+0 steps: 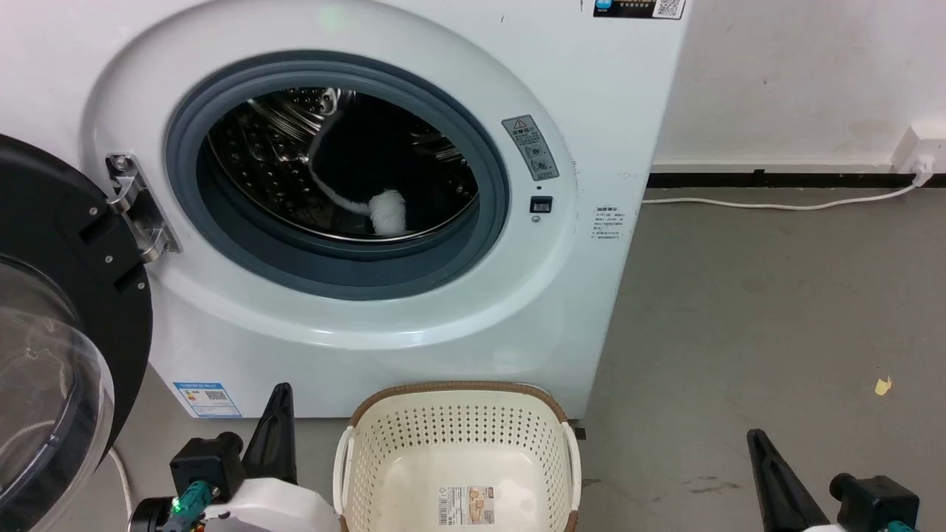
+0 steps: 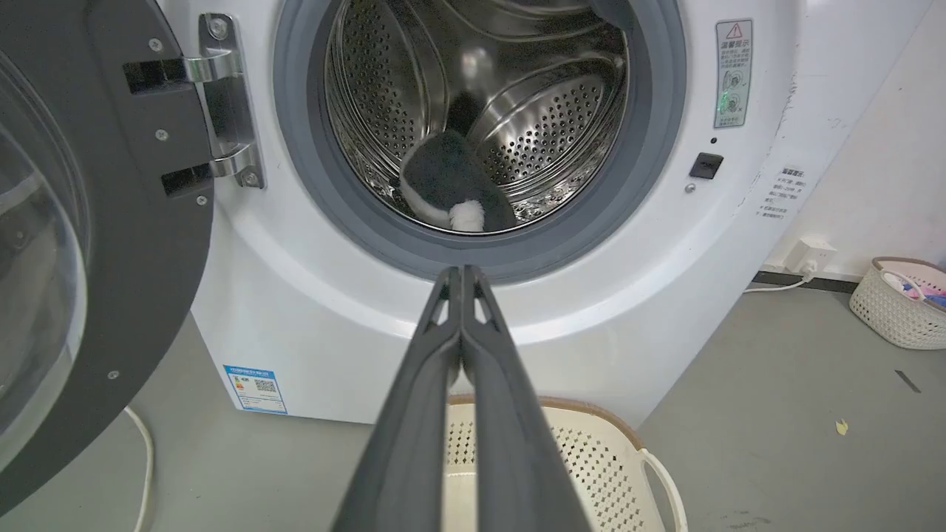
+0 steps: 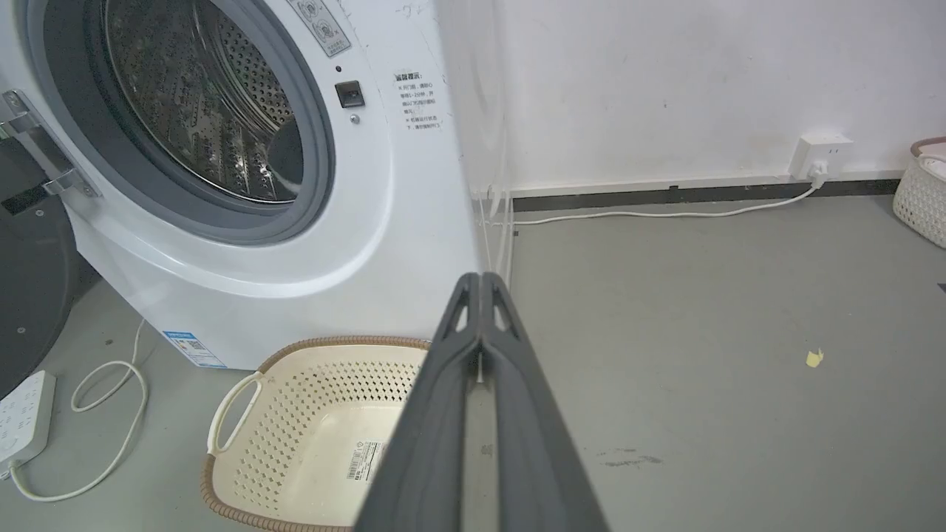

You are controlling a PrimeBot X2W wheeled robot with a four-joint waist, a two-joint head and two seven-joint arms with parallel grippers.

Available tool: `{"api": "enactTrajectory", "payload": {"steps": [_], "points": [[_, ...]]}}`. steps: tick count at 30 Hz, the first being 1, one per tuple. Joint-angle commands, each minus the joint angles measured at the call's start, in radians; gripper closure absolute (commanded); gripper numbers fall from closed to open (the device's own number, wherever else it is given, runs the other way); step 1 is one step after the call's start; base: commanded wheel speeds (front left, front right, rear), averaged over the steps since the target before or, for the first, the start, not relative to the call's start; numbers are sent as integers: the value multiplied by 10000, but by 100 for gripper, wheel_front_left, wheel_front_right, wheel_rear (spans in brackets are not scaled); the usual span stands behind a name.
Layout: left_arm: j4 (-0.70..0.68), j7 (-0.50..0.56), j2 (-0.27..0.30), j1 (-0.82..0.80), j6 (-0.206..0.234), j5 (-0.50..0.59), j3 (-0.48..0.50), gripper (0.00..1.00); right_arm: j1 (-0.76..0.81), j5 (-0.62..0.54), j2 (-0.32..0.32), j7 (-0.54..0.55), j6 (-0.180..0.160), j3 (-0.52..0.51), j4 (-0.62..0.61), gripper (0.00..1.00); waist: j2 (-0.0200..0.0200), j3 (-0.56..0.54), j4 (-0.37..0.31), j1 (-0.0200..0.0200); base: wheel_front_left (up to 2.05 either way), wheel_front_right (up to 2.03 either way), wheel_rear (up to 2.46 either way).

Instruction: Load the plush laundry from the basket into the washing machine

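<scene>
Gripper pair, bottom edge of the head view: your left gripper (image 1: 281, 395) at lower left and right gripper (image 1: 754, 437) at lower right each have their long dark fingers pressed together, holding nothing. The plush laundry (image 1: 384, 166) lies inside the steel drum (image 1: 259, 159) of the washing machine (image 1: 591, 111), upper centre of the frame. It shows as black fur with one white paw low at the front, just behind the grey door ring (image 1: 332, 275). The basket (image 1: 451, 387) stands on the floor (image 1: 776, 310) at bottom centre, just in front of the machine, with only a label (image 1: 465, 505) on its bottom. The door (image 1: 81, 236) hangs open at the left edge.

Loading looks all but done; what remains for you is probably to settle the toy and back out. In the left wrist view the paw seems to sit inside the ring, though how near the lip is hard to tell, so check it first. If it needs a nudge, take the left gripper's closed fingers low and centred through the opening. Press on the bulk of black fur, not the paw, so the toy rolls deeper instead of folding. Stay off the rubber ring, which the fingertips could snag. Withdraw along your entry line, lift over the basket's brown rim and mind the glass door at far left. Leave the right gripper over bare floor, well apart from the machine.
</scene>
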Motion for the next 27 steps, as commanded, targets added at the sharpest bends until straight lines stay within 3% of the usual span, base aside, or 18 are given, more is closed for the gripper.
{"api": "enactTrajectory", "payload": {"steps": [1,27], "points": [[-81,39,-80,21,-47,141,58,100,-179,-95,3,27,1,16,-68,100,0,2,-14,-1,0,0,0],[-359,444,-399,47,-340,939,481,100,-449,-503,6,311,-1,64,-228,100,0,34,-248,-1,0,0,0]]}}
